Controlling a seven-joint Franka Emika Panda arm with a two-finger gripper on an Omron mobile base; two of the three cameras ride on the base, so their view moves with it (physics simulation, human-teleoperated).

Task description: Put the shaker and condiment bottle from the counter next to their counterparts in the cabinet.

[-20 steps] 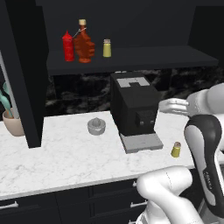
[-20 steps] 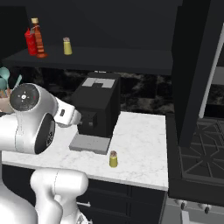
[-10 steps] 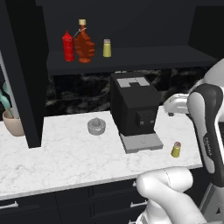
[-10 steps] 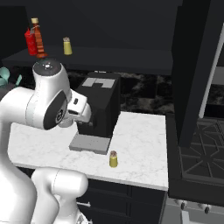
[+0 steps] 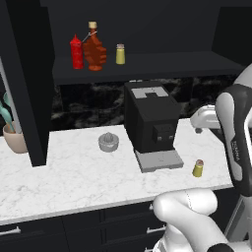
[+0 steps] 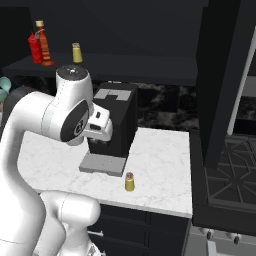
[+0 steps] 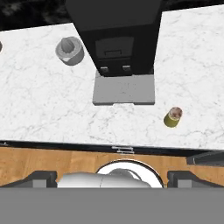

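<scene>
While the arm hangs high above the worktop, the left base view runs like this: a pale cup of utensils sits at far nine o'clock, partly behind the cabinet side panel. Up on the shelf at eleven o'clock stand the red squeeze bottle, the condiment bottle touching or just beside it, and a small yellow shaker a little apart. Down on the marble, a grey juicer sits near centre, the black coffee machine just beside it at three o'clock. The shaker stands upright at four o'clock, near the front edge. In the hand view the pincer looks forward and down at a slant, fingertips spread wide apart and holding nothing, shaker at two o'clock from them.
</scene>
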